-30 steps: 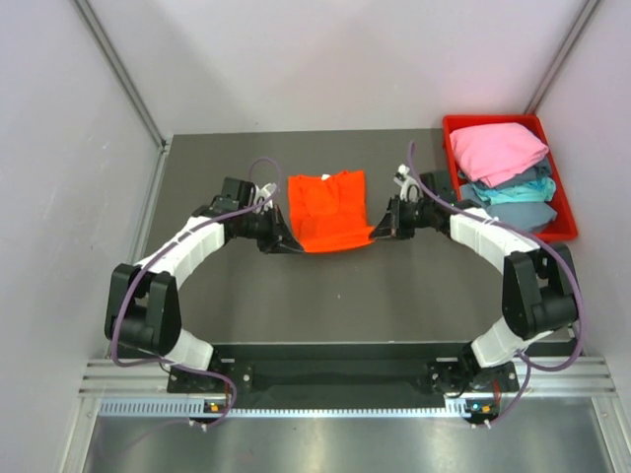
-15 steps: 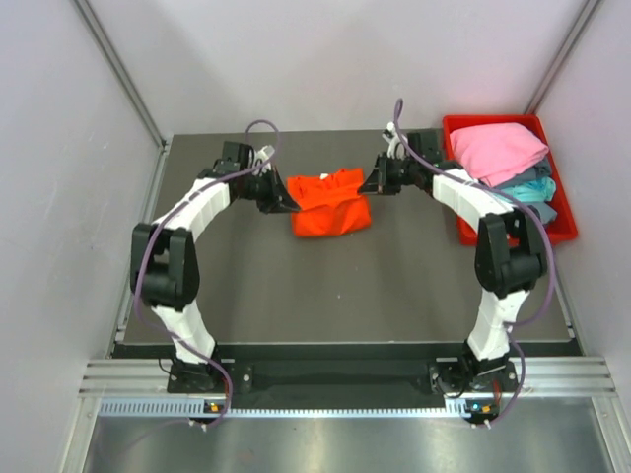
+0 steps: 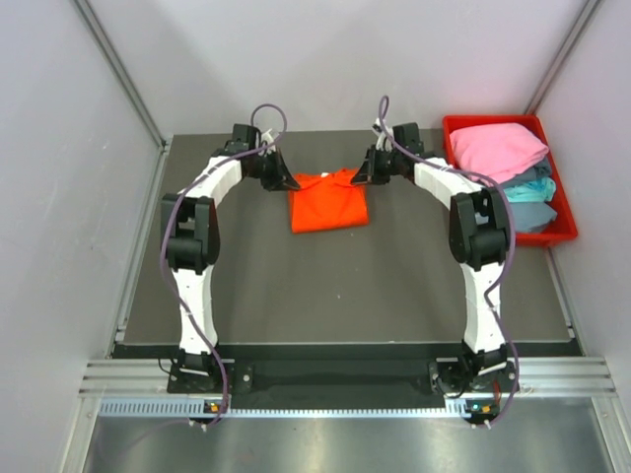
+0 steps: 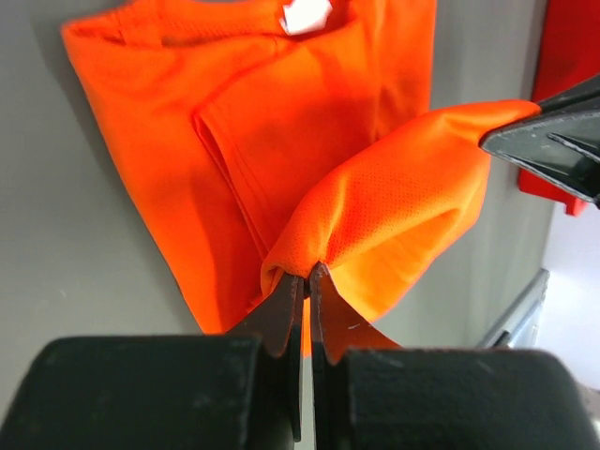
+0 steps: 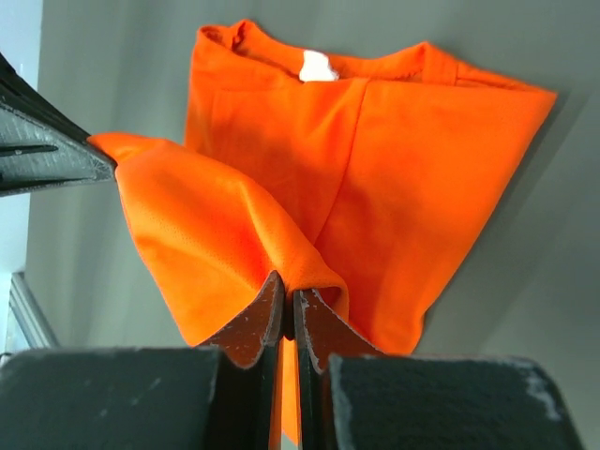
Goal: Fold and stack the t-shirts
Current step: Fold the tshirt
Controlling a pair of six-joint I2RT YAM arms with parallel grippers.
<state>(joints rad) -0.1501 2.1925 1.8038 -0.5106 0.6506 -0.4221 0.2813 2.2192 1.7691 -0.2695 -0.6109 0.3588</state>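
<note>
L claw (image 4: 307, 274) & R claw (image 5: 288, 289) each pinched tight on orange shirt (image 3: 328, 207) edge, held above worktop (image 3: 296, 286)

A dark grey table (image 3: 325, 286) stood boxed in by a pale left wall (image 3: 59, 197), far wall (image 3: 325, 59) and right wall (image 3: 603, 177) under soft, even light. Grey metal strips (image 3: 119, 69) ran up both far corners. An aluminium rail (image 3: 335, 379) crossed the near edge.

Rigid red plastic rectangular bin (image 3: 493, 119) sits at the far right corner of the dark grey matte tabletop (image 3: 325, 286). Pale plain wall panels (image 3: 59, 197) on three sides, ribbed silver metal rail (image 3: 108, 379) along the near edge.
</note>
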